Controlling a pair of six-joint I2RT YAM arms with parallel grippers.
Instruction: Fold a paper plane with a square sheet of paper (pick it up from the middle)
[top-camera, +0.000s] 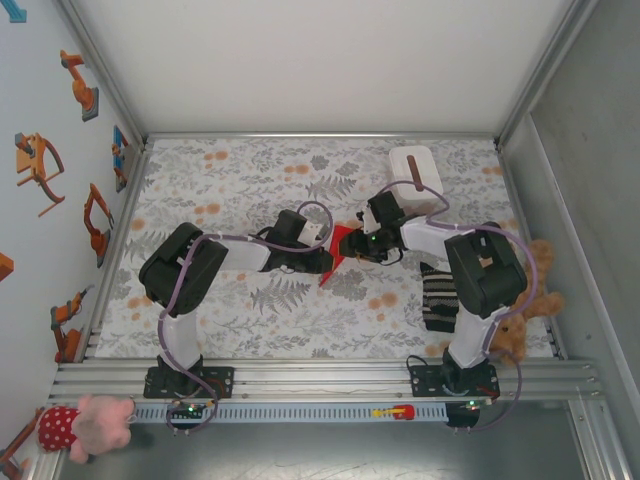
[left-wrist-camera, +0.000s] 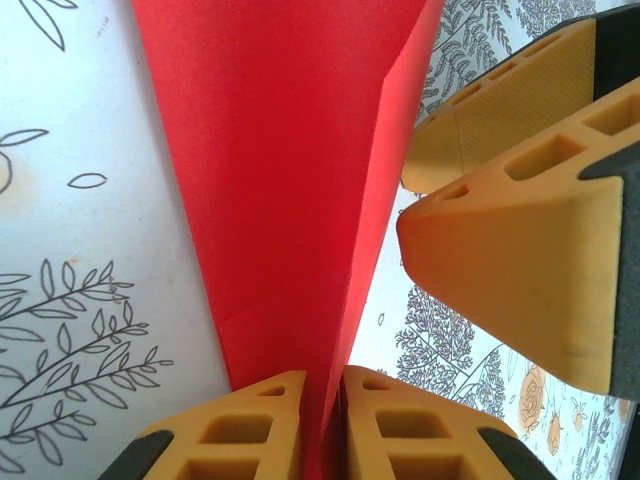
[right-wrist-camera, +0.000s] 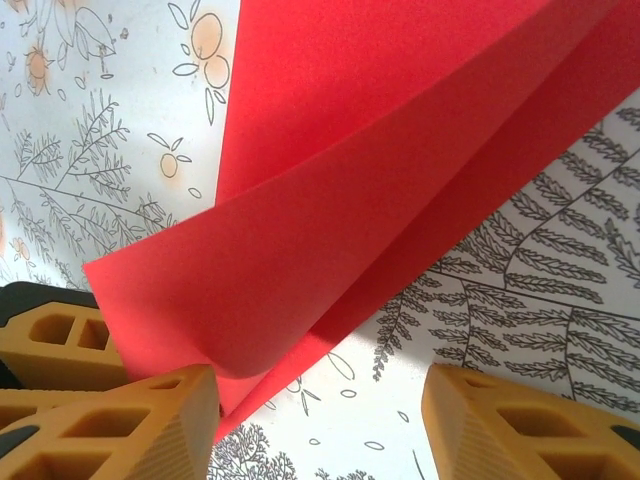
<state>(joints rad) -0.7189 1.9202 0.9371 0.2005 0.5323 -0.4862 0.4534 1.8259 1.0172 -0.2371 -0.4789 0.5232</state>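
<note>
Left gripper pinches 1 sheet.

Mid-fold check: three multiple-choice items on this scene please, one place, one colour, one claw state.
1. Where on the table is the white box? A) far right B) near left C) centre
2. What colour is the sheet of paper? A) blue B) red C) white
3. The left claw is: A) wide open B) on the box C) shut on the paper
Answers: 1 A, it sits by the back edge, right side. 2 B, bright red in every view. 3 C, it pinches the sheet.
</note>
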